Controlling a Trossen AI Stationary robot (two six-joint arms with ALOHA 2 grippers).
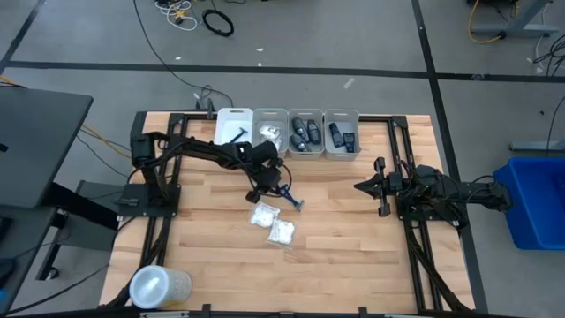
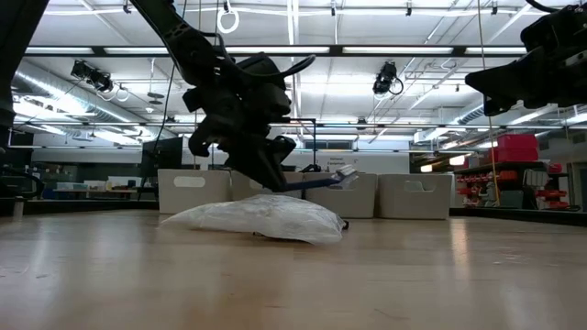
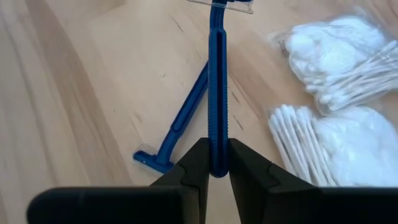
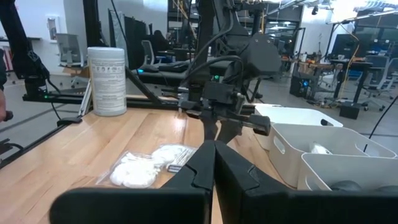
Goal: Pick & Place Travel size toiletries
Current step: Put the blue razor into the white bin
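Razor (image 3: pixel 217 93) in left end effector (image 3: pixel 215 163), mid-table

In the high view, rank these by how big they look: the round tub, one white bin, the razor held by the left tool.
1. Round tub.
2. White bin.
3. Razor in the left tool, clearly smallest.

A robotics lab — a wooden workbench (image 1: pixel 353 221) stands on a grey taped floor (image 1: pixel 353 53). Loose cables (image 1: pixel 218 22), strip ceiling lights (image 2: pixel 431 50) and office chairs (image 4: pixel 149 53) surround it.
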